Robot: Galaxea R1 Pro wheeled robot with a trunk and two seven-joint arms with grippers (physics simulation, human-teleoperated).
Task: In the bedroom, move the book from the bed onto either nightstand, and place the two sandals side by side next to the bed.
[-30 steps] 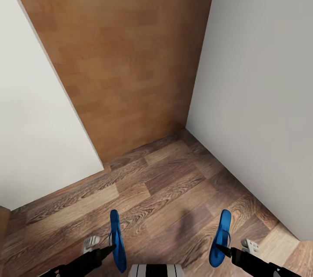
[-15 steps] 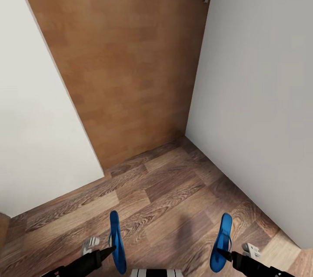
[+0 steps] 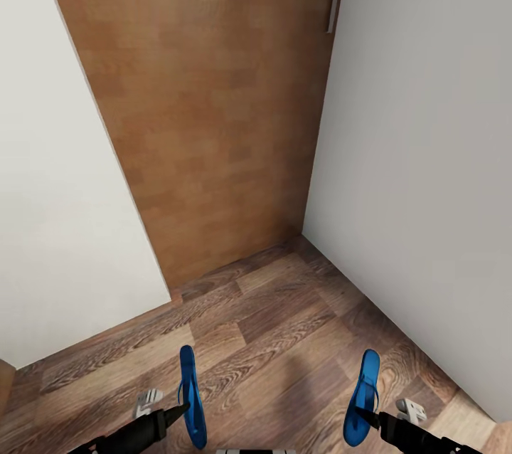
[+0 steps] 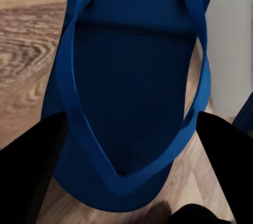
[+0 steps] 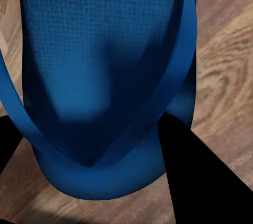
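Note:
I carry both bright blue sandals above the wood-plank floor. In the head view my left gripper (image 3: pixel 179 410) is shut on the left sandal (image 3: pixel 188 390), and my right gripper (image 3: pixel 361 411) is shut on the right sandal (image 3: pixel 364 393). Both sandals stand on edge and point away from me. In the left wrist view that sandal (image 4: pixel 132 87) sits with its straps between black fingers (image 4: pixel 31 166). In the right wrist view the other sandal (image 5: pixel 100 71) sits beside a black finger (image 5: pixel 195 176). The bed, the book and the nightstands are out of view.
A closed brown wooden door (image 3: pixel 213 105) with a pale handle (image 3: pixel 333 7) stands straight ahead. A white wall (image 3: pixel 57 226) closes the left side and another white wall (image 3: pixel 427 155) the right. The floor (image 3: pixel 284 312) between them forms a narrow corner.
The whole picture has shifted, so the camera has moved: the door handle now sits lower in the view. Both grippers still hold their sandals in the same pose.

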